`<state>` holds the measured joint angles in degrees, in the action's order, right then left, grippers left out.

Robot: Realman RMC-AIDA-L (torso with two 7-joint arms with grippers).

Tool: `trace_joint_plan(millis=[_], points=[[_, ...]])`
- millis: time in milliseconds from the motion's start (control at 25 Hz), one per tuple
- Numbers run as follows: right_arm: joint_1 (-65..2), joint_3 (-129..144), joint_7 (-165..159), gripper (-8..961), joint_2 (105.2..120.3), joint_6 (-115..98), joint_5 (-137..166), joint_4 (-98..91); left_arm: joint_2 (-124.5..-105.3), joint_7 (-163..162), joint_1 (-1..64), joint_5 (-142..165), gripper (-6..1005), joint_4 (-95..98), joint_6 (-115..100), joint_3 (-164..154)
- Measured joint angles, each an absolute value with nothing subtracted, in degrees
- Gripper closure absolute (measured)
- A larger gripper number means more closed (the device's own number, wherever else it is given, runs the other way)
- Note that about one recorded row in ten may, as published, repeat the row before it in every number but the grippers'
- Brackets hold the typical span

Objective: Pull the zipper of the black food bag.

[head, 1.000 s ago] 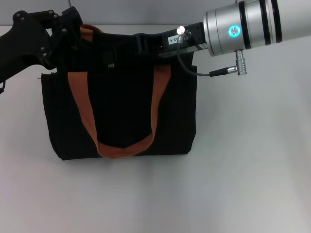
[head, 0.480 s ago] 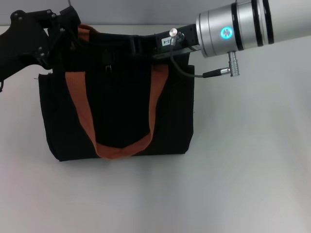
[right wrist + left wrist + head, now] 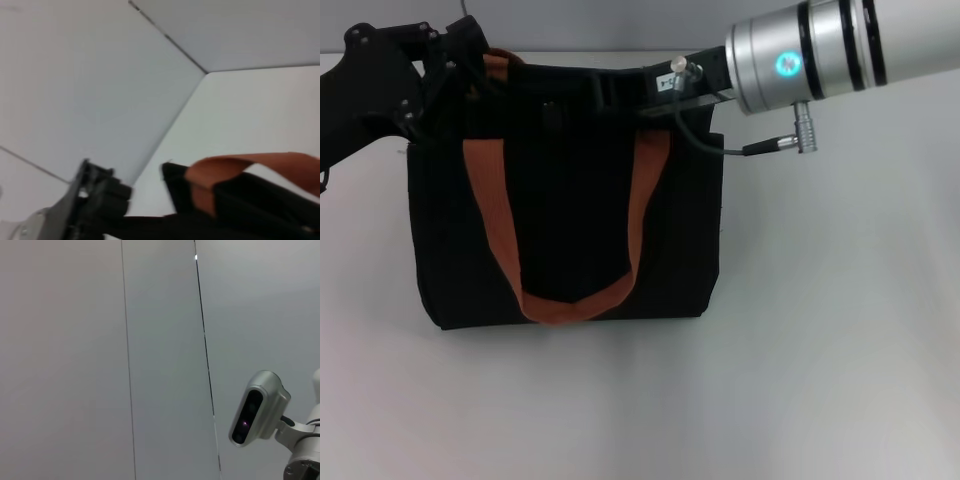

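Standing upright, far-centre on desk (image 3: 800,380): black food bag (image 3: 570,240), soft, light, likely to slump or drag | zipper hidden along far top edge | left gripper (image 3: 445,60) at far-left corner, right gripper (image 3: 610,90) at top edge, jaws: cannot tell | brace corner, pinch metal tab.

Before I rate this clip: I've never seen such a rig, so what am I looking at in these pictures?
It is a two-armed robot. The head camera looks down on a white table where the black food bag stands, with orange handles. The left hand sits at the bag's top left corner, the right hand along its top edge; their grip is hidden. The zipper cannot be made out. The left wrist camera sees only a wall and a camera; the right wrist camera sees the bag's top.
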<state>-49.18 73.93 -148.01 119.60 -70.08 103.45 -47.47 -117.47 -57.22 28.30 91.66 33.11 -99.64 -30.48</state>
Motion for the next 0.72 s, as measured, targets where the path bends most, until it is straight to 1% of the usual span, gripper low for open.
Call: trace_joint_plan(millis=[120, 560, 720], points=[[-47.75, 73.92, -150.16, 955, 119.64, -69.79, 105.89, -50.47, -117.4, -57.22, 28.26, 91.67, 967, 33.0, -99.65, -30.4], [-37.53, 72.86, -159.64, 953, 119.61, -70.68, 115.3, -67.05, -117.2, -57.22, 28.22, 91.67, 967, 32.91, -99.35, -30.1], [-35.89, 71.79, -160.06, 953, 119.58, -71.37, 115.39, -68.69, -117.11, -57.22, 28.22, 91.66, 967, 32.9, -99.12, -29.98]])
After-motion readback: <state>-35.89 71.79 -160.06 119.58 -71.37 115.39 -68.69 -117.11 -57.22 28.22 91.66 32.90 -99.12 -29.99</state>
